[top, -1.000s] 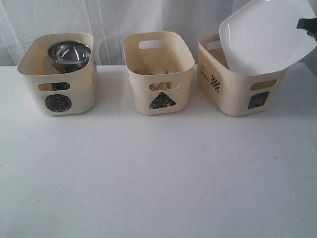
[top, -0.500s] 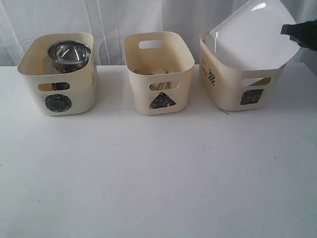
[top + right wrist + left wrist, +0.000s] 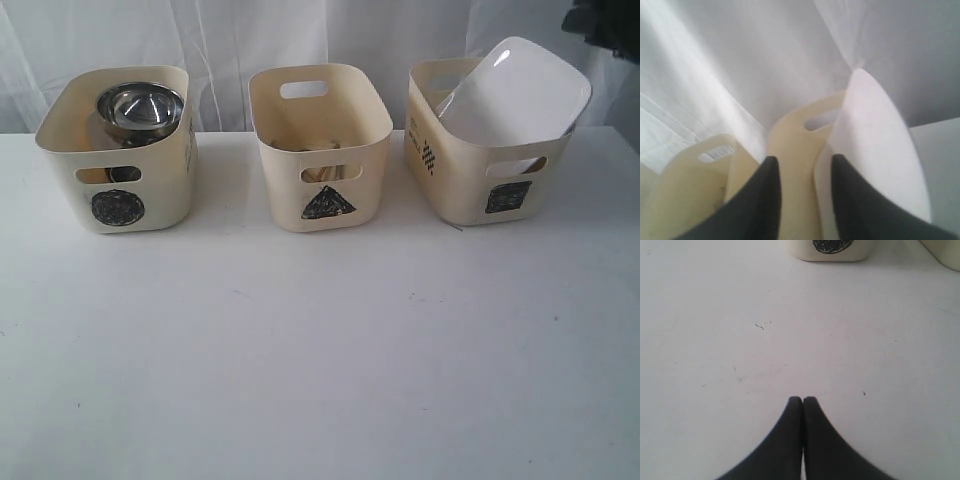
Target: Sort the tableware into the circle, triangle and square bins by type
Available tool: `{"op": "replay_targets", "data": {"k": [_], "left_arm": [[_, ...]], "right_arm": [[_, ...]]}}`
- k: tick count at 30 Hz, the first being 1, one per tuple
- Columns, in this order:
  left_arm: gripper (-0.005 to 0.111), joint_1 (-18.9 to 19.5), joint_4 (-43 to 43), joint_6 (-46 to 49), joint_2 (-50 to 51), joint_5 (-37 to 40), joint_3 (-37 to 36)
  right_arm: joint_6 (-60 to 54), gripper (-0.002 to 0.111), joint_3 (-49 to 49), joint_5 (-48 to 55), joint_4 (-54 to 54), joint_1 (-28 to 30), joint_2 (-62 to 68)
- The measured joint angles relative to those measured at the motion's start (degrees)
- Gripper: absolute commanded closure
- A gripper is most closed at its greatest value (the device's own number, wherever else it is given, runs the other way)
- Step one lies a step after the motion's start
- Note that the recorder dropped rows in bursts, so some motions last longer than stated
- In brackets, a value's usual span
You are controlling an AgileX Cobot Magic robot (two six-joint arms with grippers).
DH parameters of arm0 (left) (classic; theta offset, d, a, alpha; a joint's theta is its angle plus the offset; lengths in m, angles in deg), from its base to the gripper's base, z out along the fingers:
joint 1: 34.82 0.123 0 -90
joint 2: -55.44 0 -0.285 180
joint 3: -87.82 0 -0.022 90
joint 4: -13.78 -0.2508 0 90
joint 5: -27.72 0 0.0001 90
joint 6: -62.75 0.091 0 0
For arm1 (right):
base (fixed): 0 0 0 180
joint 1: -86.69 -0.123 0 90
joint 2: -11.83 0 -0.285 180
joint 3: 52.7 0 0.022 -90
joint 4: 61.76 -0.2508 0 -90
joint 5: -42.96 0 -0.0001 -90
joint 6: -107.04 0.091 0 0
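While plate (image 3: 520, 90) leans in square bin (image 3: 460, 185), right hand (image 3: 805, 159) (unclenched) apart.

I see a staged lab set-up: plain white desk (image 3: 320, 350), white curtain backdrop (image 3: 220, 40) behind it, shape-labelled cream plastic tubs (image 3: 283, 185) on it.

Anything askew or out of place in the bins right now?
Yes. The white plate sits tilted in the square bin, propped on its rim with much of it sticking out above the top, not lying flat inside. The steel bowls in the circle bin sit inside it.
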Motion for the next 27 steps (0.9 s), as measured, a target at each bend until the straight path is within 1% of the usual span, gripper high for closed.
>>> {"op": "replay_targets", "data": {"k": [1, 2, 3, 4, 5, 6, 7, 8, 9, 11, 13, 14, 15, 16, 17, 18, 19, 20, 21, 22, 24, 27], "left_arm": [[0.107, 0.0, 0.0, 0.0, 0.0, 0.0, 0.0], [0.107, 0.0, 0.0, 0.0, 0.0, 0.0, 0.0], [0.107, 0.0, 0.0, 0.0, 0.0, 0.0, 0.0], [0.107, 0.0, 0.0, 0.0, 0.0, 0.0, 0.0], [0.107, 0.0, 0.0, 0.0, 0.0, 0.0, 0.0], [0.107, 0.0, 0.0, 0.0, 0.0, 0.0, 0.0], [0.107, 0.0, 0.0, 0.0, 0.0, 0.0, 0.0], [0.107, 0.0, 0.0, 0.0, 0.0, 0.0, 0.0], [0.107, 0.0, 0.0, 0.0, 0.0, 0.0, 0.0], [0.107, 0.0, 0.0, 0.0, 0.0, 0.0, 0.0], [0.107, 0.0, 0.0, 0.0, 0.0, 0.0, 0.0], [0.107, 0.0, 0.0, 0.0, 0.0, 0.0, 0.0], [0.107, 0.0, 0.0, 0.0, 0.0, 0.0, 0.0], [0.107, 0.0, 0.0, 0.0, 0.0, 0.0, 0.0], [0.107, 0.0, 0.0, 0.0, 0.0, 0.0, 0.0], [0.107, 0.0, 0.0, 0.0, 0.0, 0.0, 0.0], [0.107, 0.0, 0.0, 0.0, 0.0, 0.0, 0.0], [0.107, 0.0, 0.0, 0.0, 0.0, 0.0, 0.0], [0.107, 0.0, 0.0, 0.0, 0.0, 0.0, 0.0], [0.107, 0.0, 0.0, 0.0, 0.0, 0.0, 0.0], [0.107, 0.0, 0.0, 0.0, 0.0, 0.0, 0.0], [0.107, 0.0, 0.0, 0.0, 0.0, 0.0, 0.0]], "right_arm": [[3.4, 0.108, 0.0, 1.0, 1.9, 0.0, -1.6], [11.3, 0.108, 0.0, 2.9, 8.7, 0.0, -5.5], [14.4, 0.108, 0.0, 3.6, 11.8, 0.0, -7.0], [21.1, 0.108, -1.7, 3.9, 17.1, 0.0, -10.9], [23.1, 0.108, -3.2, 3.4, 18.1, 0.0, -12.5], [26.6, 0.108, -8.7, -1.3, 18.8, 0.0, -17.2], [27.4, 0.108, -12.2, -5.1, 18.4, -0.5, -20.1], [27.4, 0.108, -19.7, -15.1, 17.7, -2.3, -27.7], [24.9, 0.108, -25.6, -22.8, 17.4, -5.0, -35.1], [14.3, 0.108, -34.0, -37.7, 18.9, -11.2, -48.6], [7.3, 0.108, -38.3, -49.2, 23.5, -14.9, -58.9], [6.8, 0.108, -38.5, -52.3, 26.0, -15.5, -62.7], [8.7, 0.108, -37.4, -52.7, 29.7, -16.0, -66.3], [11.4, 0.108, -36.2, -50.6, 32.1, -16.1, -68.6], [18.2, 0.108, -33.0, -44.1, 37.8, -16.5, -72.6], [20.3, 0.108, -32.0, -40.9, 39.6, -16.6, -74.0], [22.2, 0.108, -30.7, -31.6, 42.2, -16.6, -76.9], [21.3, 0.108, -30.6, -21.7, 43.9, -16.6, -78.7], [20.8, 0.108, -31.1, -16.4, 45.1, -16.6, -79.4], [20.4, 0.108, -33.4, -8.4, 47.6, -16.6, -80.4], [20.2, 0.108, -38.3, -3.6, 50.3, -16.6, -81.6], [21.0, 0.108, -43.0, 0.2, 50.7, -16.6, -81.9]]}}
